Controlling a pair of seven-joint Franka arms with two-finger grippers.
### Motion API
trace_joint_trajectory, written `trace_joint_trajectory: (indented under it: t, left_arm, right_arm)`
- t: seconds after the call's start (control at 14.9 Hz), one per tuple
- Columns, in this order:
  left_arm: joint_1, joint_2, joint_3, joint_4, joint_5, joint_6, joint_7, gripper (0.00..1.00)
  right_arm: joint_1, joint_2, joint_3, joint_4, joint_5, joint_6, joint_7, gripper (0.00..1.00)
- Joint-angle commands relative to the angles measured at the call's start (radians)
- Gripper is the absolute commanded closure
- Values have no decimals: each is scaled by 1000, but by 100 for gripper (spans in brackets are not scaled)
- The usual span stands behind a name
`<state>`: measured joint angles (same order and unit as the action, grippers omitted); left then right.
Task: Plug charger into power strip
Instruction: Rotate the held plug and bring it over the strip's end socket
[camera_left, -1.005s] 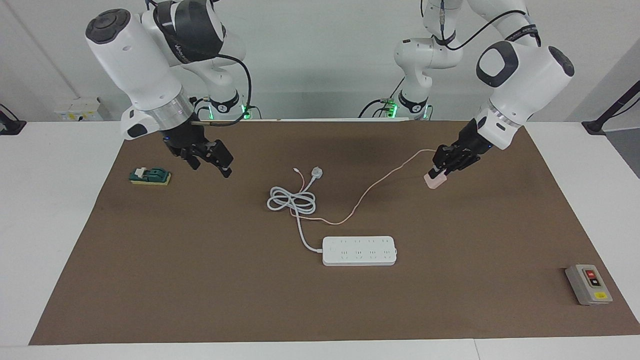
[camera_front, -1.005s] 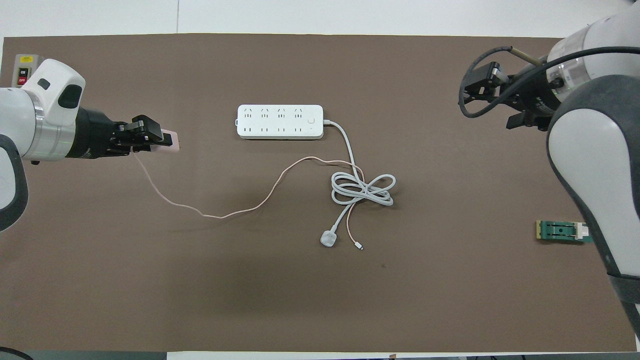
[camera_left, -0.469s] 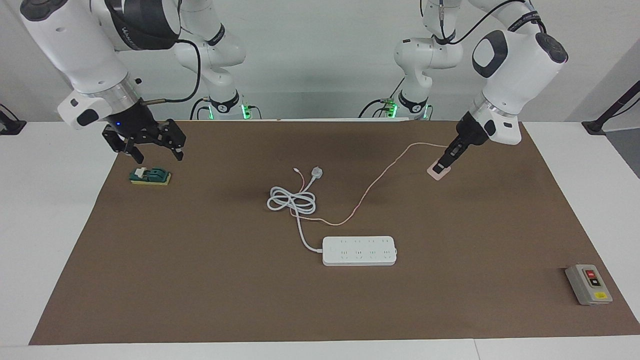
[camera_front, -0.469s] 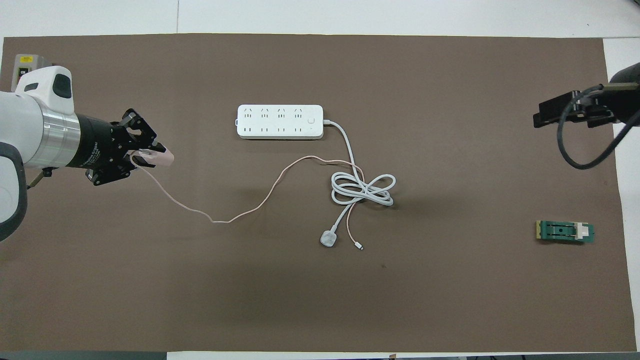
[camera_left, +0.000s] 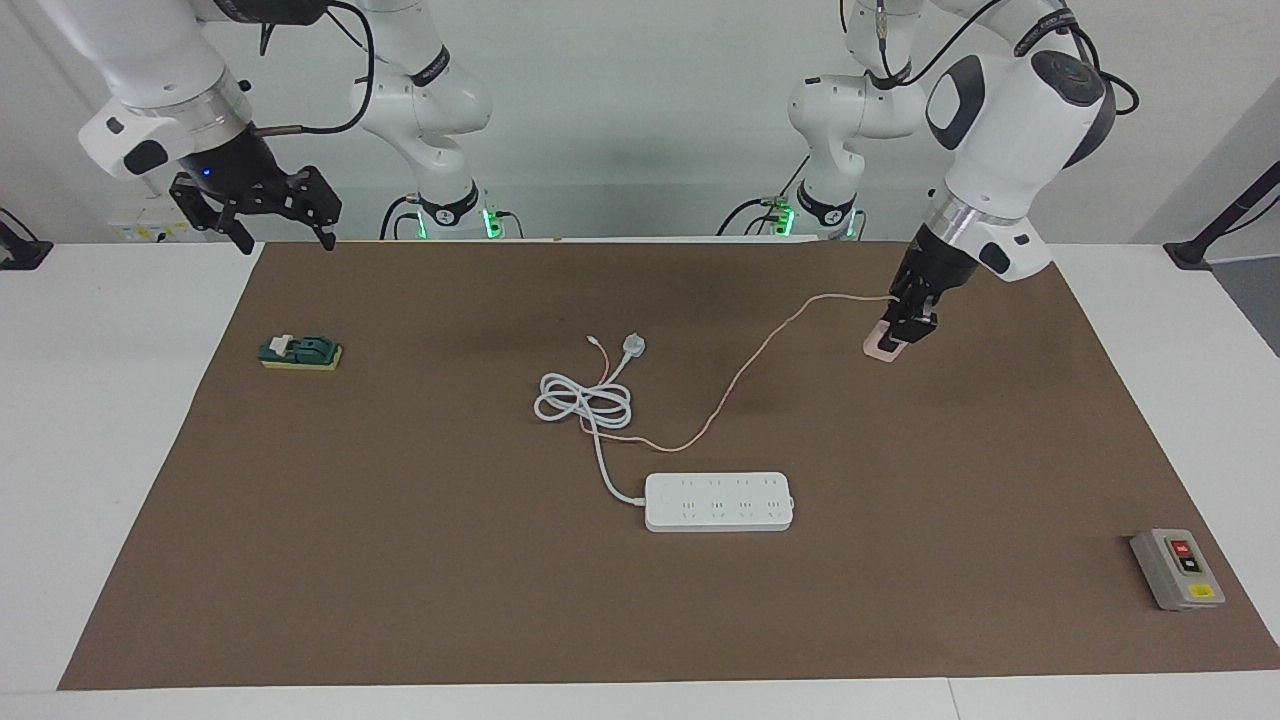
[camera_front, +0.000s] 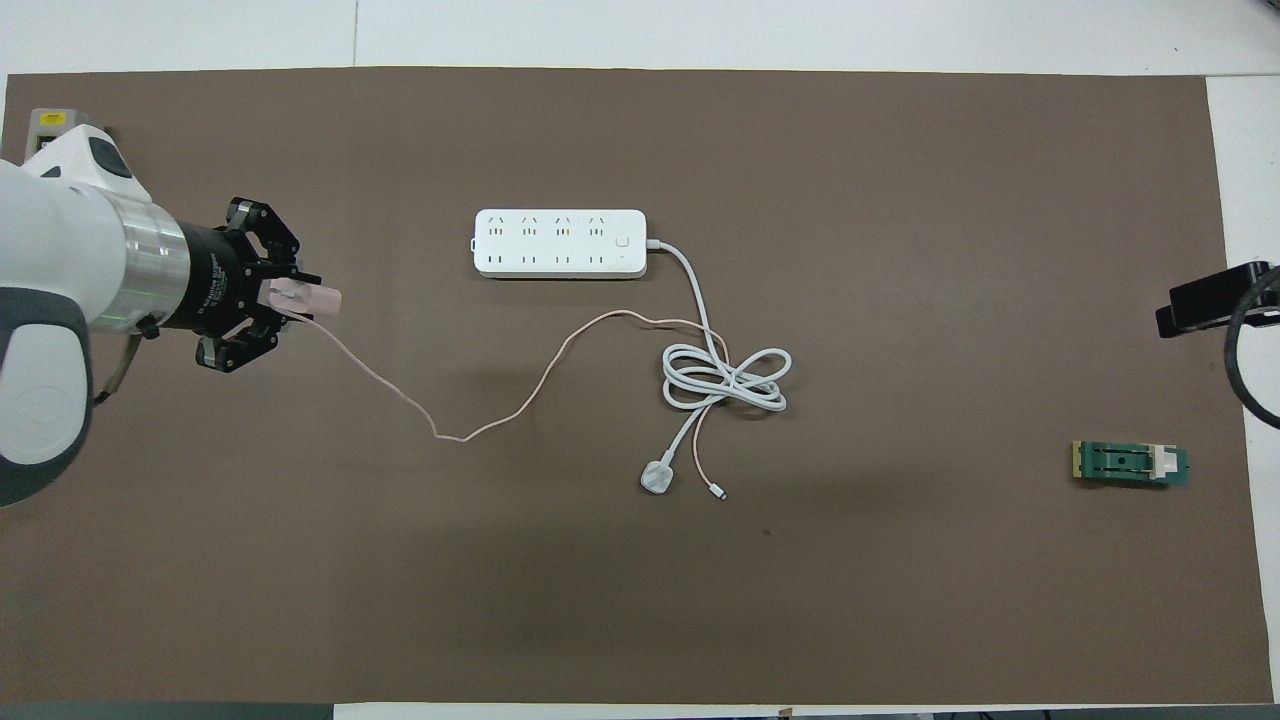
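Left gripper (camera_left: 903, 335) clamps the pale pink cube charger (camera_left: 883, 347); right gripper (camera_left: 270, 215) waits — fingers apart.

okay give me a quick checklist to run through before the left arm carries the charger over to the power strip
1. Grip: left gripper shut on the charger, over the mat's left-arm end. Ok.
2. Prongs aimed down at the sockets: cannot tell.
3. Pink cable: slack, trailing from the charger to the coiled white cord; its other end lies loose beside the white plug. Ok.
4. Power strip: flat, sockets up, nothing plugged in. Ok.
5. Right gripper: open, waiting up over the mat's right-arm end, away from the strip. Ok.
6. Grey button box and green block: away from the path. Ok.
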<state>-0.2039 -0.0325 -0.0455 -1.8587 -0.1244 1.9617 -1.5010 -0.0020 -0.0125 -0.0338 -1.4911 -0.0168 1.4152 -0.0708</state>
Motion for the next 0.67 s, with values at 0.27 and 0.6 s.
trace_joint_trajectory:
  t: [0.27, 0.6]
  left_arm:
    - [-140, 249, 7, 220, 132, 13, -445, 100]
    - [-186, 524, 18, 491, 177, -110, -525, 100]
  right_arm:
    - [-41, -50, 40, -66, -35, 19, -1, 0]
    - [-38, -50, 40, -61, -37, 21, 2, 0]
